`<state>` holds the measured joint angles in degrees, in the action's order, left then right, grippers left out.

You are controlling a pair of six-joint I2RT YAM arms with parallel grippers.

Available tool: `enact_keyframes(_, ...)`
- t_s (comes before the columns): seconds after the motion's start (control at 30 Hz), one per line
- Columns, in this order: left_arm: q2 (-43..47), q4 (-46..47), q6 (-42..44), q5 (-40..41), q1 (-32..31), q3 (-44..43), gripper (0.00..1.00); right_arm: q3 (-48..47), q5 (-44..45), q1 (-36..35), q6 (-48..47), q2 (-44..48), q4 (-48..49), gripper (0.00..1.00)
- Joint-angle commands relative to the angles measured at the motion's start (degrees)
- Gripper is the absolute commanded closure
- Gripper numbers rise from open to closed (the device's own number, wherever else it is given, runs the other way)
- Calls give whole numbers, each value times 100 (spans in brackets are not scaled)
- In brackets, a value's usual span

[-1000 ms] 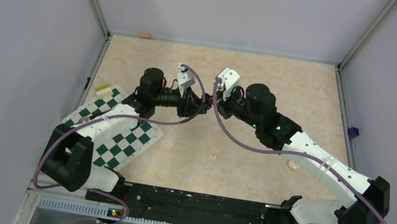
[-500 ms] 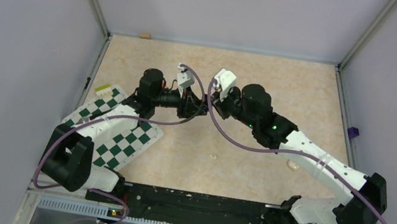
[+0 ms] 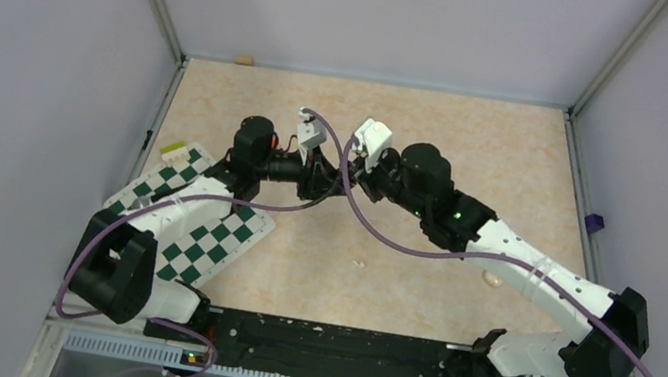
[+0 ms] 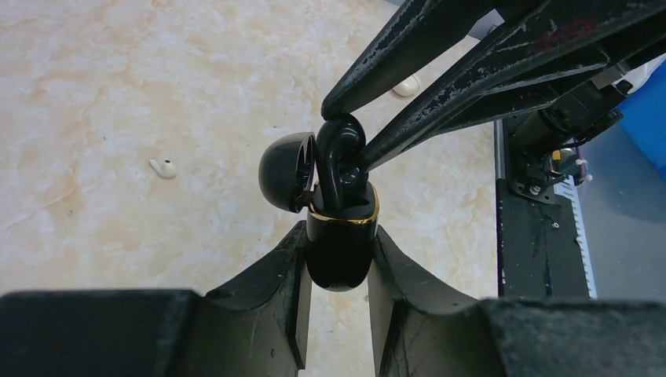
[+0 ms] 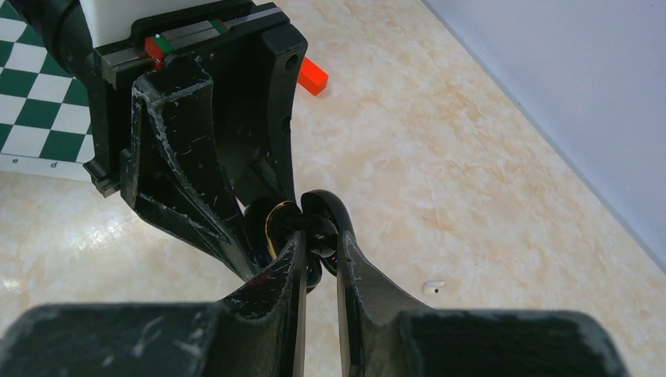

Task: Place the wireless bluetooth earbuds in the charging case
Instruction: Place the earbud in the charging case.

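The right gripper, pinched shut on a glossy black earbud, meets the left gripper, which is clamped on the body of the black, gold-rimmed charging case, held in the air above the counter. The case's domed lid stands open just beside the right gripper's tips. The earbud sits at the mouth of the case, apparently only partly in.

The risks from here: a tilted earbud could jam on the gold rim, or drop to the counter if let go before it seats. A hard push could also twist the case out of the left gripper's narrow hold. The open lid crowds the right gripper's fingers, leaving little room to adjust. Whether a second earbud is already inside cannot be told.

Below the grippers lie a small white piece and a cream lump. A red block and a chequered mat lie beyond the left gripper, well out of the way.
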<state>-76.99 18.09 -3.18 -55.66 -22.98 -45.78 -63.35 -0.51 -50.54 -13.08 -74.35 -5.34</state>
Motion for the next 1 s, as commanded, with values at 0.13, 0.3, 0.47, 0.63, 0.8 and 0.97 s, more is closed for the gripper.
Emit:
enact_keyframes(0.13, 185, 415, -104, -90, -22, 24, 100, 20, 222, -246, -151, -101, 253, 100)
enact_keyframes(0.3, 200, 424, -111, -68, -22, 26, 100, 10, 189, -304, -157, -104, 210, 100)
enact_keyframes(0.47, 222, 506, -204, -5, 13, 45, 100, 24, 73, -304, -185, -21, 148, 100)
enact_keyframes(0.63, 237, 524, -70, -34, 16, 83, 100, -62, 69, -305, -66, -74, 3, 100)
enact_keyframes(0.8, 334, 232, 494, -151, 13, 112, 100, -140, 69, -305, 118, -122, -57, 100)
enact_keyframes(0.97, 432, 57, 894, -172, 13, 183, 100, -216, 65, -303, 255, -124, -113, 100)
